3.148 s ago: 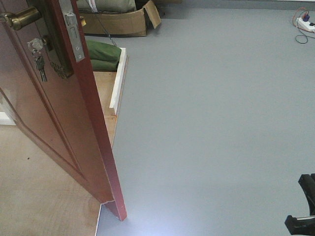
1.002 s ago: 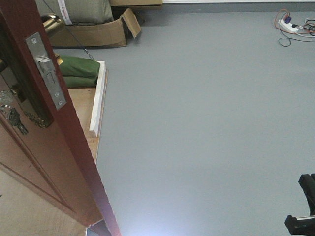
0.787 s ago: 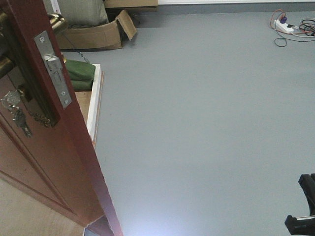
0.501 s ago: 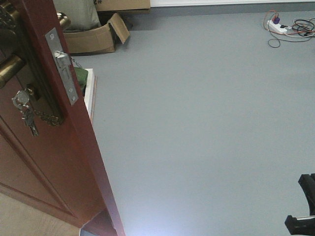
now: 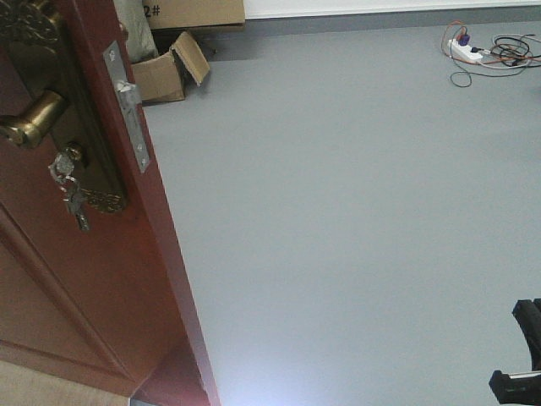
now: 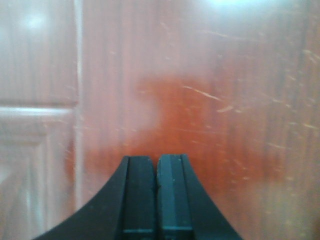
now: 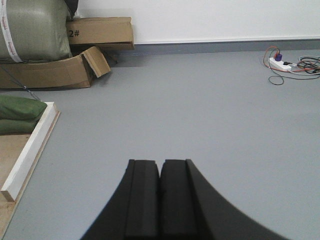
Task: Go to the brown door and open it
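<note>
The brown door [image 5: 110,279] stands ajar at the left of the front view, its edge toward me. Its brass lever handle [image 5: 30,123], brass backplate [image 5: 93,161] with hanging keys [image 5: 69,190] and silver latch plate [image 5: 128,106] all show. In the left wrist view the glossy door panel [image 6: 200,90] fills the frame, very close. My left gripper [image 6: 156,159] is shut and empty, pointing at the panel. My right gripper [image 7: 160,162] is shut and empty, over grey floor [image 7: 200,110].
Cardboard boxes [image 7: 60,70] and a green sack [image 7: 30,30] stand by the far wall. A white wooden brace [image 7: 30,150] and green bags [image 7: 17,115] lie at left. A power strip with cables [image 7: 285,65] lies at far right.
The view has swung: the door now fills more of the left, its handle in view. The white brace and green bags have left the front view. The power strip moved leftward.
</note>
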### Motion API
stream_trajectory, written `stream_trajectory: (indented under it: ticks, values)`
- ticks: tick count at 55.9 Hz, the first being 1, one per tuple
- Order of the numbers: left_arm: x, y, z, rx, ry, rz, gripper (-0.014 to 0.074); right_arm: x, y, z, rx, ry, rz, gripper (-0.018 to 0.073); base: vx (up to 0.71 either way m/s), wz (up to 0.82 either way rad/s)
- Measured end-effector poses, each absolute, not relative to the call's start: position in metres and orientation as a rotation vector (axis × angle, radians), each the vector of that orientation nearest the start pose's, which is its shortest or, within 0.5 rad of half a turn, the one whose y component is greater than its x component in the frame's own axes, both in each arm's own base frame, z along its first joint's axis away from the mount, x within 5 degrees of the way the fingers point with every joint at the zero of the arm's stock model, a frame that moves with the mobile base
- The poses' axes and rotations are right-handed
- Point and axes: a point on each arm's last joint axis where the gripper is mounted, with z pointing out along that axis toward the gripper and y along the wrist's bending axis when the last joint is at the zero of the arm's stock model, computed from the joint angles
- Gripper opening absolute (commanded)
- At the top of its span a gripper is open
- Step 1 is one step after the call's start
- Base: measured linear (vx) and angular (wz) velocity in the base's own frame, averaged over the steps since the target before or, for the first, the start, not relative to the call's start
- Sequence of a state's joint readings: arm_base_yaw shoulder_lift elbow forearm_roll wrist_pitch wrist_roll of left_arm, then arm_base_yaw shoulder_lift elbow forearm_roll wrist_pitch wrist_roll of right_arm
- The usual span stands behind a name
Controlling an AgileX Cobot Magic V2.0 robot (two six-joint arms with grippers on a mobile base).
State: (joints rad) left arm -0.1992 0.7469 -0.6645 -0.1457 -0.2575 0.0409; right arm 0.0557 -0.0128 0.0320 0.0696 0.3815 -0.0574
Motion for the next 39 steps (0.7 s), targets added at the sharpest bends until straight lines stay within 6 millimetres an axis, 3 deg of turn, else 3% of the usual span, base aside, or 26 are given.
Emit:
stream_trajectory:
  ticks: [39]
  values:
    - [0.1573, -0.0284, 0.3882, 0.034, 1.324, -0.23, -0.0003, 0.0521, 0.0053, 0.1689, -0.063, 1.883, 0.068, 0.0, 0.16, 0.07]
